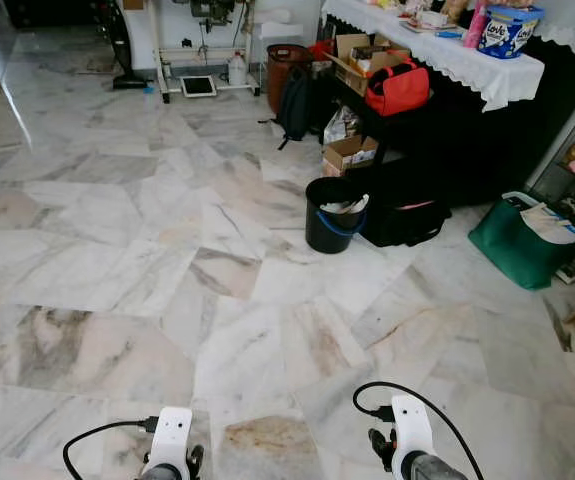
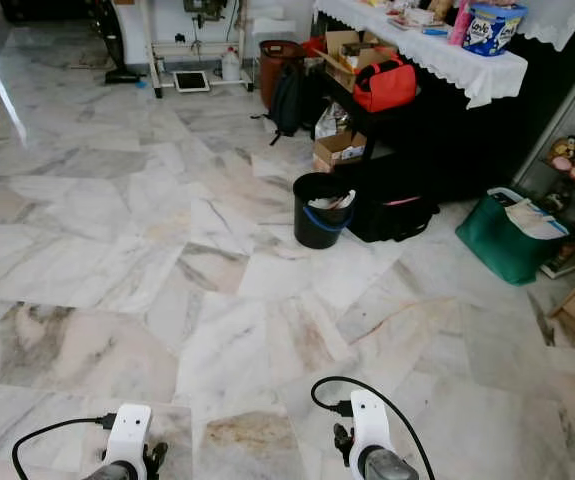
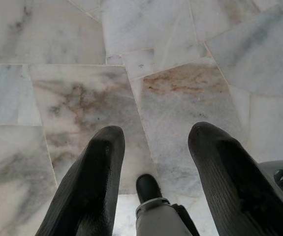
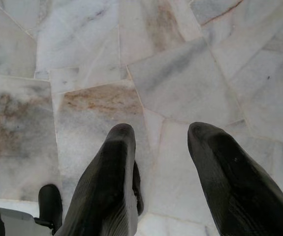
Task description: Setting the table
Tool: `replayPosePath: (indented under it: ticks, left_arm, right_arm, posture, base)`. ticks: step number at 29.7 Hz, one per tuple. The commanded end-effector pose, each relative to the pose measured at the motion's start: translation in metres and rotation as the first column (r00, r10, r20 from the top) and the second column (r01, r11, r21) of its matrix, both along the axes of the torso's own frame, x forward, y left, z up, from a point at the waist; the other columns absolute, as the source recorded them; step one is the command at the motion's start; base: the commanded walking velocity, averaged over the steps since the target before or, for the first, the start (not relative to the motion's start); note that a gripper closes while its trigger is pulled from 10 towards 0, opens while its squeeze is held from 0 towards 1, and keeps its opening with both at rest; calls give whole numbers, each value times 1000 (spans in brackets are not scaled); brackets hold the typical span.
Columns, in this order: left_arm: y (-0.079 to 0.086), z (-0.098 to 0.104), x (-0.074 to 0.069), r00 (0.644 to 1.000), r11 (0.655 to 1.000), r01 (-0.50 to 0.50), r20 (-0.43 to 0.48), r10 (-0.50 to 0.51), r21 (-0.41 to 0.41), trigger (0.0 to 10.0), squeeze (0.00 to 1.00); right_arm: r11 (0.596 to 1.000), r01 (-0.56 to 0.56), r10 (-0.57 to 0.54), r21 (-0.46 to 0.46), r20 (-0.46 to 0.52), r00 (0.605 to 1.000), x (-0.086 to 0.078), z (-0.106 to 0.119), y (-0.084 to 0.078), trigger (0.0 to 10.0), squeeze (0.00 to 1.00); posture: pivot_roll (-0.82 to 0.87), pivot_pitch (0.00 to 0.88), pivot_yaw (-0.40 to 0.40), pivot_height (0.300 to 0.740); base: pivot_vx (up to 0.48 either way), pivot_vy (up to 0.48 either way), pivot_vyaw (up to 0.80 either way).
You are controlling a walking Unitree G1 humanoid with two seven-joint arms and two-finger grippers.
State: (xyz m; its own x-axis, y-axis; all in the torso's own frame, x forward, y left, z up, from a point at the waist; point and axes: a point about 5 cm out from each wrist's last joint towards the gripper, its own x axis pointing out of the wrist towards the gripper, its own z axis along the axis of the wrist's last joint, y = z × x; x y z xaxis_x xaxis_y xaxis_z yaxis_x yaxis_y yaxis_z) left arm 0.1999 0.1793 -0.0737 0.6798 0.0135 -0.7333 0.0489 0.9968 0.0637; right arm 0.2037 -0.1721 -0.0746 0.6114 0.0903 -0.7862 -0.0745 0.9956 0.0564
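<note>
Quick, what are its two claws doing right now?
Left gripper: open, holding nothing, above the floor.
Right gripper: open, holding nothing.

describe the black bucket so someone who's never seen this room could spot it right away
Start at the table with the white lace cloth at the right of the room, and drop to the marble floor in front of it. The black bucket stands there beside a black bag. It alone is round and open-topped, with a blue handle and pale scraps inside.
</note>
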Motion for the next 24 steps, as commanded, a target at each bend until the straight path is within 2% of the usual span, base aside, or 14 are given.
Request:
replayPosePath:
  ticks: [1,7,22,24]
  left_arm:
    - [-3,0,0,1000,1000,13,-2,-13,2,10000,0]
    - [-2,0,1,1000,1000,17,-2,-17,10,10000,0]
    - [-3,0,1,1000,1000,20,-3,-20,10,10000,0]
    - [-3,1,2,999,998,50,1,-50,35,10000,0]
  right_arm:
    - [1000,15,-15,-4,4,1000,3,2,-3,10000,0]
    - [1000,21,-21,-3,3,1000,2,1,-3,10000,0]
    - [1000,25,-25,-4,4,1000,2,1,-3,10000,0]
    - [1000,25,-25,-3,7,1000,3,2,-3,10000,0]
  posture:
    - [-15,0,-72,740]
    - [-15,0,-69,740]
    - [-16,0,-68,740]
    - [-16,0,-68,740]
  base:
    - [0,0,-650]
    - [0,-350,-649]
    - [0,0,-649]
    - [0,-364,-650]
